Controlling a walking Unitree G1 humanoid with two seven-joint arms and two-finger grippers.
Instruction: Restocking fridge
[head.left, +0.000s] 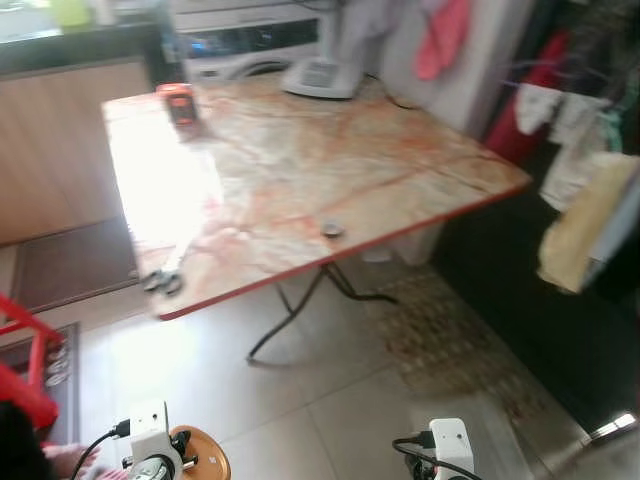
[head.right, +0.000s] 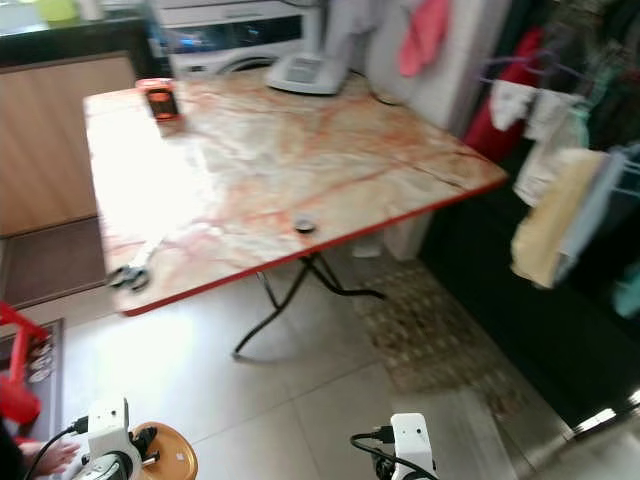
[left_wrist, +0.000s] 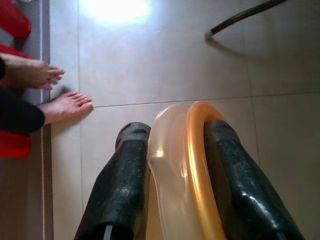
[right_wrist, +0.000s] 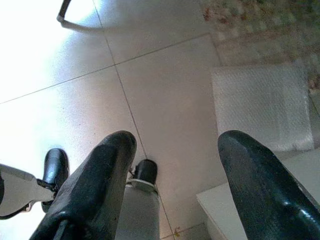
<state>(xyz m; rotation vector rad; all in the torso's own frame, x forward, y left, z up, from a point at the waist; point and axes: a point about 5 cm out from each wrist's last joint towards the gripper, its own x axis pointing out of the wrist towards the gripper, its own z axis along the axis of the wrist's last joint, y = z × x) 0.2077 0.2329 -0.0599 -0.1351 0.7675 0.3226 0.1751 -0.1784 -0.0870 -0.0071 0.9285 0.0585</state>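
Note:
My left gripper is shut on a round translucent amber container with an orange rim, held low over the tiled floor. The same container pokes out beside my left wrist at the bottom of the left eye view. My right gripper hangs open above the floor tiles, with nothing between its fingers. Ahead stands a folding table with a marbled orange-and-cream top.
On the table lie a small red object, metal scissors-like tools near the front edge, a small round piece and a white appliance. Hanging clothes crowd the right. A person's bare feet and a red stool are at my left.

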